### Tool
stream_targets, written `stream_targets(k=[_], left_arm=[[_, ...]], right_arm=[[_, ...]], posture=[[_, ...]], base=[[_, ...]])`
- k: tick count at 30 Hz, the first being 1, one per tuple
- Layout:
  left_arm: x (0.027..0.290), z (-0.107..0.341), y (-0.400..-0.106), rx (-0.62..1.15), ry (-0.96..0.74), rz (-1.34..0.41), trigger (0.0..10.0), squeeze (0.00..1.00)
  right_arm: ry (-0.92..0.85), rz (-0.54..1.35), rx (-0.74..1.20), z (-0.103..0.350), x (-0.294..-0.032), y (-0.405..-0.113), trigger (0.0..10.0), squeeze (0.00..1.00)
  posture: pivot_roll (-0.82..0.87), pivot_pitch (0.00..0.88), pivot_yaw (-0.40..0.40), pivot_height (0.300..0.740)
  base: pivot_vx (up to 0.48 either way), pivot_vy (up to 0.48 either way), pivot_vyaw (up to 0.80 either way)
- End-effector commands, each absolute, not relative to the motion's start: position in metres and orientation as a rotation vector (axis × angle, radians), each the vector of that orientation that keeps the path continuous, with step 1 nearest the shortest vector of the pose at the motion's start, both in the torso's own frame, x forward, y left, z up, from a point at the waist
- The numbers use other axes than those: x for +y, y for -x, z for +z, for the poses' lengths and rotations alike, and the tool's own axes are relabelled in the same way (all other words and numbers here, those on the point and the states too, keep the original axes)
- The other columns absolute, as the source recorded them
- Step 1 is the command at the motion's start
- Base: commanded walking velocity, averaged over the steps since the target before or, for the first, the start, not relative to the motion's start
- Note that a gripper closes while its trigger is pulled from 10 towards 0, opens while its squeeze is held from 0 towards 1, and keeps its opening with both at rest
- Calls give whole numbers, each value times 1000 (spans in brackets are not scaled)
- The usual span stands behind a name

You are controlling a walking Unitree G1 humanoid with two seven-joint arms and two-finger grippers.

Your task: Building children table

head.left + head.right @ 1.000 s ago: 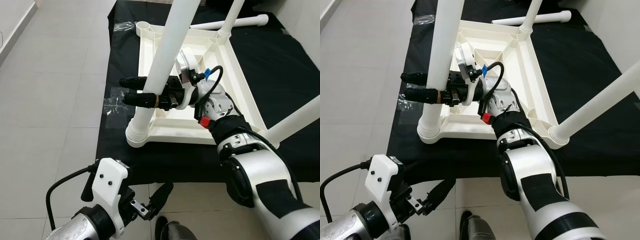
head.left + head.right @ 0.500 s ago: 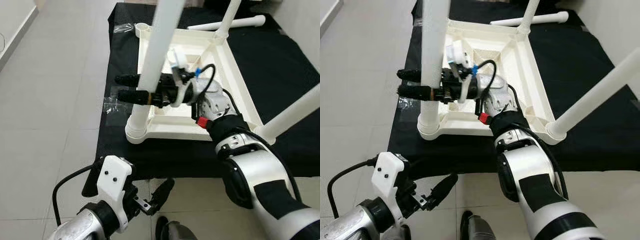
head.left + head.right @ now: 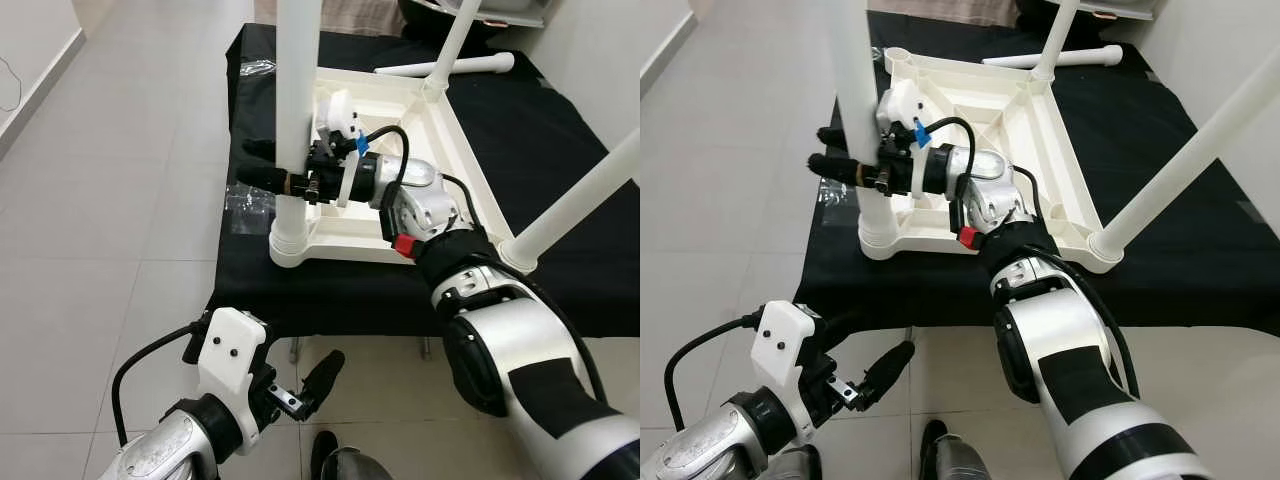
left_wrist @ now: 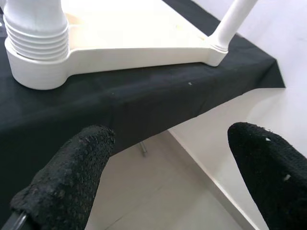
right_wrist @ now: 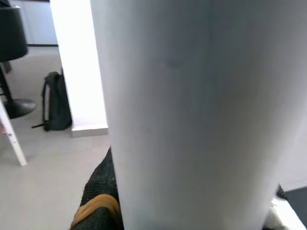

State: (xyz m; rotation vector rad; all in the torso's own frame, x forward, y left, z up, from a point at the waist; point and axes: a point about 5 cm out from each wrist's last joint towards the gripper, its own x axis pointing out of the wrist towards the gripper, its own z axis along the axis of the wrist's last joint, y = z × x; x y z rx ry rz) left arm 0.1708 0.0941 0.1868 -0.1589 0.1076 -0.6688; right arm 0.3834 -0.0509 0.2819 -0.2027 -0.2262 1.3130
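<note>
Since 1 second ago, the near white table leg (image 3: 295, 110) has gone from leaning to standing straight up in its corner socket (image 3: 292, 236) of the upside-down white table top (image 3: 1040, 150). The right gripper (image 3: 268, 168) is stretched out to that leg, with its 2 black fingers (image 3: 262, 178) closed around it, 1 on each side, a little above the ribbed socket. The table top lies on a black cloth (image 3: 560, 130) over a low stand. 2 more legs stand in the right corner (image 3: 590, 190) and the far corner (image 3: 452, 40), and another white leg (image 3: 450, 67) lies flat on the cloth behind the table top. The left gripper (image 3: 318, 375) is at about the height of the table top, in front of the near edge of the cloth. Its fingers (image 4: 72, 172) are spread wide and hold nothing.
</note>
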Motion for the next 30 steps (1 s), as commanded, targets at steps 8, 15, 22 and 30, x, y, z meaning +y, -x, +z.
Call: stream_targets(k=[8,15,22,30], left_arm=[[93,182,-170,107,158,-673,10000,0],[93,182,-170,103,153,-674,10000,0],[97,181,-172,95,144,-663,10000,0],[97,181,-174,88,137,-654,10000,0]], right_arm=[[-6,896,-54,250,-65,-405,10000,0],[-35,773,-78,249,-71,-409,10000,0],[-42,663,-85,247,-73,-412,10000,0],[-42,593,-85,245,-70,-413,10000,0]], posture=[[155,193,-169,740],[156,190,-167,740],[156,197,-162,740],[153,203,-161,740]], base=[[0,0,0],[0,0,0],[0,0,0],[0,0,0]])
